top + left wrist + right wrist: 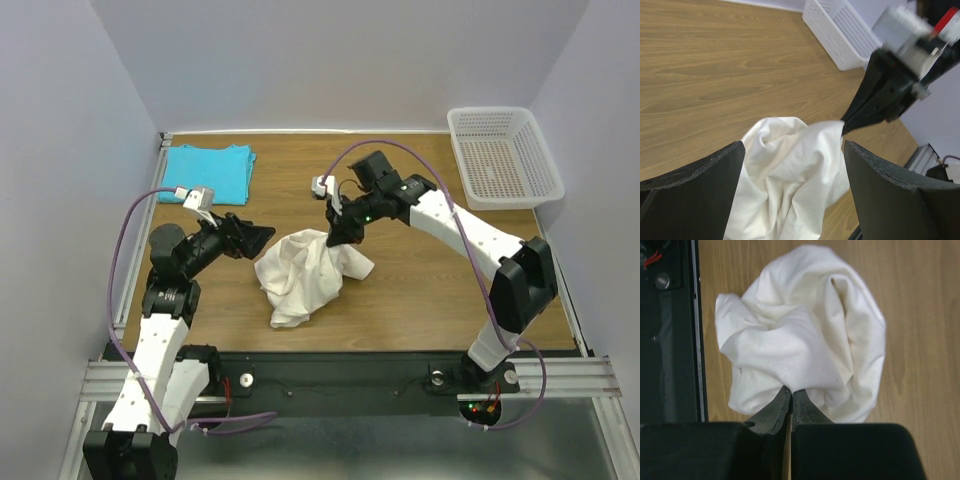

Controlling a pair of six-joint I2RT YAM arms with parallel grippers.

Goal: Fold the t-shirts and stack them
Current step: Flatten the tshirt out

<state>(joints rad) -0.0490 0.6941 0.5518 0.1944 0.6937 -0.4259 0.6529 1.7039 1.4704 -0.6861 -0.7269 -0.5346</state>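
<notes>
Right gripper [338,236]: jaws pressed together, pinching a fold of the cream t-shirt [303,276] at the bundle's 1 o'clock edge. The right wrist view confirms it: the fingertips meet with cloth caught between them. The fabric is pulled up to a peak at the pinch and the rest of it sags onto the table [420,290].

Cream t-shirt: crumpled in a heap, not folded, and sits near table centre, slightly toward 6 o'clock.

Left gripper [262,237]: fingers spread wide and holding nothing. It sits just off the bundle's 10 o'clock side and points toward the shirt. In the left wrist view the cloth shows through the gap between the fingers. Can't tell whether there is contact.

Turquoise t-shirt [208,172]: lies flat in the table's 10 o'clock corner, well apart from both grippers and the cream one.

White basket [492,111]: sits in the 2 o'clock corner.
</notes>
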